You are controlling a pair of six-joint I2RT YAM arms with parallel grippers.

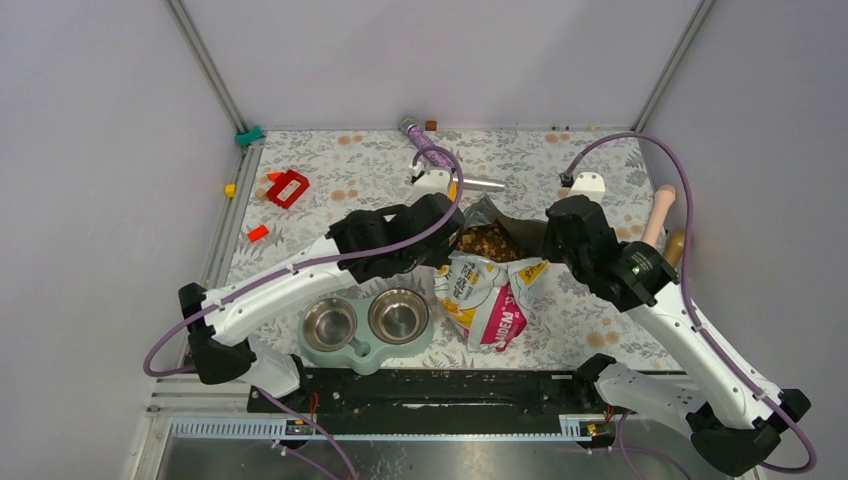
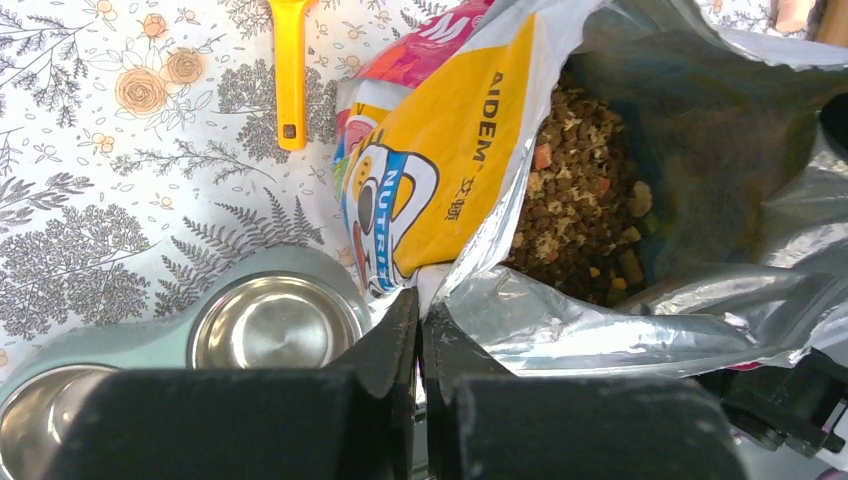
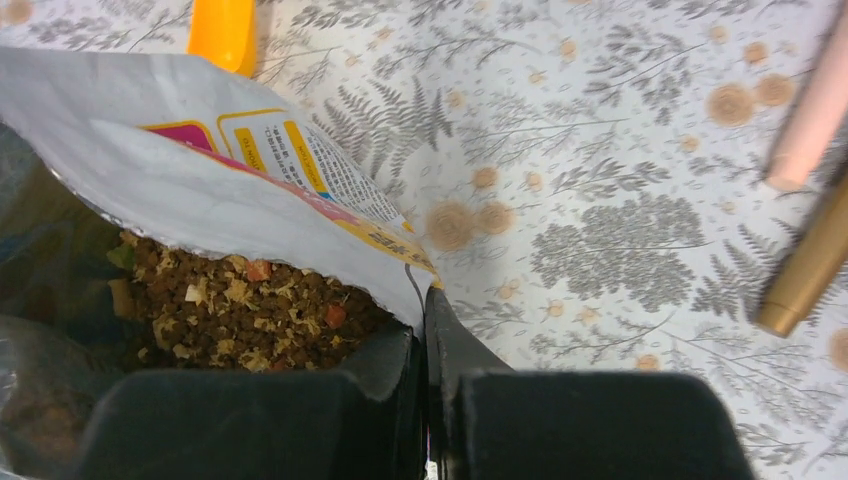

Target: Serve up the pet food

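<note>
The cartoon-cat foil bag (image 1: 492, 298) is held up with its mouth open upward. The pet food (image 1: 487, 242), brown and tan kibble, fills the mouth; it shows in the left wrist view (image 2: 580, 210) and the right wrist view (image 3: 250, 310). My left gripper (image 2: 420, 312) is shut on the bag's left rim (image 2: 470, 270). My right gripper (image 3: 422, 315) is shut on the bag's right rim (image 3: 300, 220). The two hold the mouth spread open. The pale green feeder (image 1: 362, 352) with two bare steel bowls stands in front of the left gripper.
The orange scoop (image 2: 289, 70) lies on the table beyond the bag. A pink rod (image 3: 810, 110) and a tan rod (image 3: 810, 260) lie at the right. A red block (image 1: 288, 187) and a purple-handled tool (image 1: 430, 150) lie toward the back.
</note>
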